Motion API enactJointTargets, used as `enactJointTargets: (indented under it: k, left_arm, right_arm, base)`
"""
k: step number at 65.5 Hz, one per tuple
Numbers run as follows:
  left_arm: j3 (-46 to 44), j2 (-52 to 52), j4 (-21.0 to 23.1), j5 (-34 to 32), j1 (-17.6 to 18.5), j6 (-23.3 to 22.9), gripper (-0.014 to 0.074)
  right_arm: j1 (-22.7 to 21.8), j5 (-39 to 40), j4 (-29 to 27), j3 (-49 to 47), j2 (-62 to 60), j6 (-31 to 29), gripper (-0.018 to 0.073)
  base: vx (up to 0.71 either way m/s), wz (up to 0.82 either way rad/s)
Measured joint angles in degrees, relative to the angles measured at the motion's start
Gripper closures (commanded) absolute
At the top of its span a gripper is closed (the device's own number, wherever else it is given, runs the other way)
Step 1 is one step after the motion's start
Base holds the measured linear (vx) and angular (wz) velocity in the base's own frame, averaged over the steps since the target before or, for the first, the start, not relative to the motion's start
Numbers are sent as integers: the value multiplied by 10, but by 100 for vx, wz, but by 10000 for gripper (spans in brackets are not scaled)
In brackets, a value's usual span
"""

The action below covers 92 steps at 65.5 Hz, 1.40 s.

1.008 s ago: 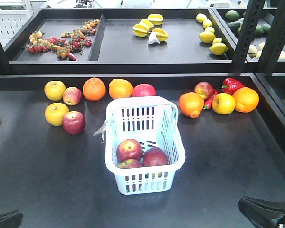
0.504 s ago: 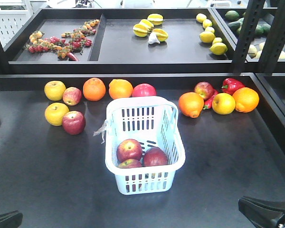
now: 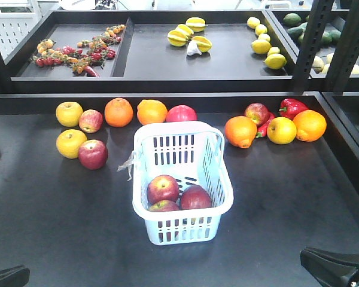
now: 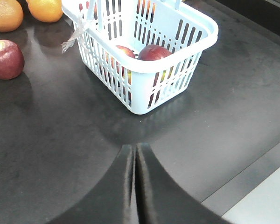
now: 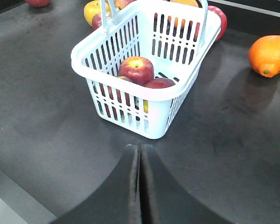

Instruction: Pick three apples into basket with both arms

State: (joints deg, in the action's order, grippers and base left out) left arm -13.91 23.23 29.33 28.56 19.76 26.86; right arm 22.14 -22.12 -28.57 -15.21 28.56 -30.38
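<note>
Dark table (image 3: pixel 42 227): basket (image 3: pixel 218 179), loose apples, oranges, red pepper (image 3: pixel 292 107).

Bright, sharp frames (soft overhead shadows).

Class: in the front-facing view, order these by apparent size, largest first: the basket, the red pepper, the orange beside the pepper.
1. basket
2. orange
3. red pepper, though partly hidden, so only slightly sure against the orange.

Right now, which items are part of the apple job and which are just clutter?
Job: three apples inside the basket; left claw and right claw, both shut and empty.

Clutter: oranges, yellow fruits, loose apple, red pepper.
</note>
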Motion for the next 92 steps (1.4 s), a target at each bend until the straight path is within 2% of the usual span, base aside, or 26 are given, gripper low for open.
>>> enactJointTargets:
  k: [92]
  left_arm:
    - [0, 0, 1, -17, 0, 0, 603]
  right_arm:
    - [0, 0, 0, 0, 0, 1, 564]
  base:
    - [0, 0]
